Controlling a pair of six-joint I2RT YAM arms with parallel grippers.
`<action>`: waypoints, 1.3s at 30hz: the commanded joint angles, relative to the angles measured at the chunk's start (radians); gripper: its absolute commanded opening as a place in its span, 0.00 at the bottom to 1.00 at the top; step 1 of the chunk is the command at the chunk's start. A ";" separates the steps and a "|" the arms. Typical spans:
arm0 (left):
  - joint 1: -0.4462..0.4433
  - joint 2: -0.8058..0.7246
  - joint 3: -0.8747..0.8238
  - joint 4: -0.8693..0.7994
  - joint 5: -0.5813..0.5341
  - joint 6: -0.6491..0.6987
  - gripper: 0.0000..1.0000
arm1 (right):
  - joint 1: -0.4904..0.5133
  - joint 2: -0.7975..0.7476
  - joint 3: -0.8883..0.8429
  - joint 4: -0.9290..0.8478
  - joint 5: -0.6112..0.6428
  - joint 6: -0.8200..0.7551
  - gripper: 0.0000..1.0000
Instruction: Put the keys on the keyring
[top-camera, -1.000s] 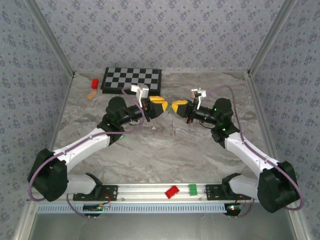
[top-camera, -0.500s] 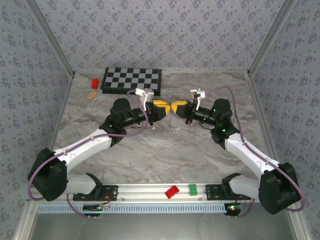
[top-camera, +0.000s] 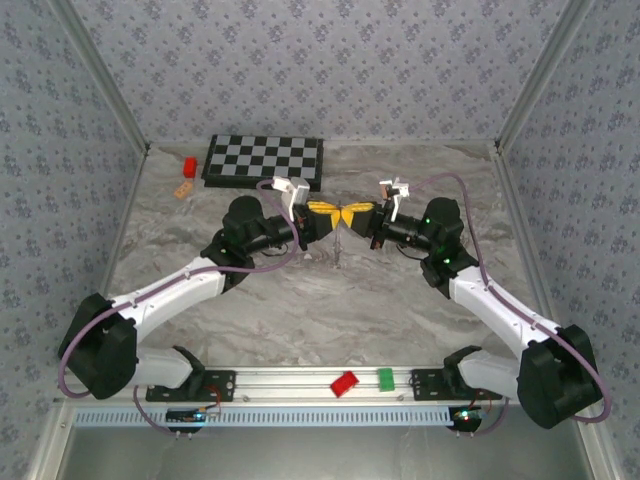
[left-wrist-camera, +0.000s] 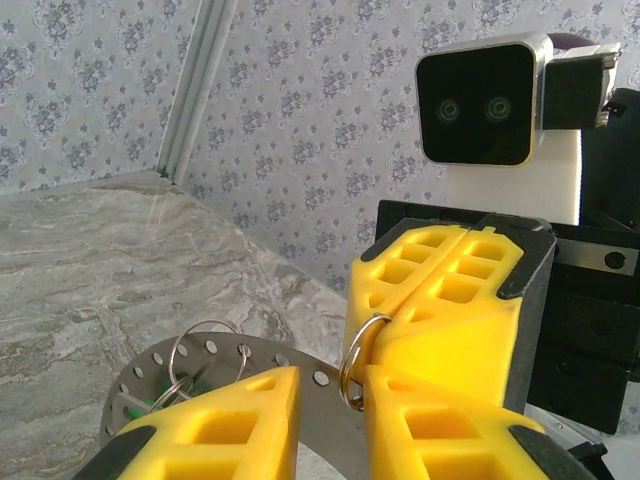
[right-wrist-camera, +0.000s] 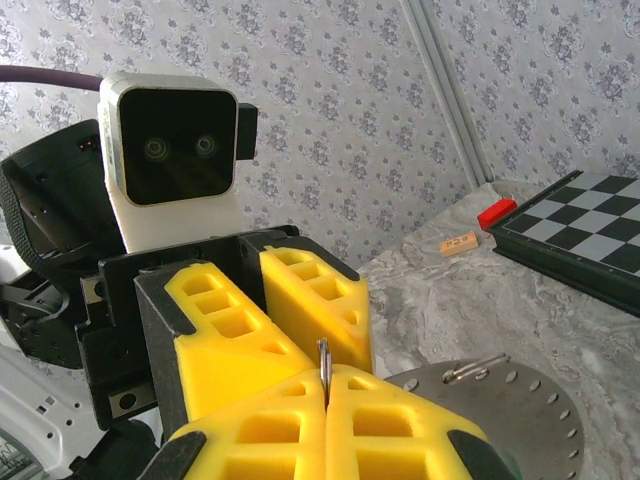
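Nudging farther in with narrowing jaws, the left gripper (left-wrist-camera: 330, 385) is facing the right gripper (right-wrist-camera: 326, 395) tip to tip, its slim gap holding nothing. Right jaws are pinching a wire split ring (left-wrist-camera: 343, 360), standing upright. Just below, the grey perforated keyring (right-wrist-camera: 500, 420) is showing, green keys (left-wrist-camera: 140, 403) against it, their direction unclear. Behind, the chessboard (right-wrist-camera: 585, 225) is lying well apart.
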 joint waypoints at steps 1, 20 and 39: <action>-0.007 0.002 0.047 0.026 -0.010 0.009 0.23 | 0.012 -0.026 0.000 0.007 -0.007 -0.027 0.00; -0.007 0.011 0.050 0.039 0.006 0.005 0.00 | 0.024 -0.026 -0.007 0.005 -0.002 -0.036 0.00; 0.013 -0.004 0.015 0.051 0.054 0.019 0.00 | -0.064 0.020 0.000 0.178 -0.180 0.197 0.23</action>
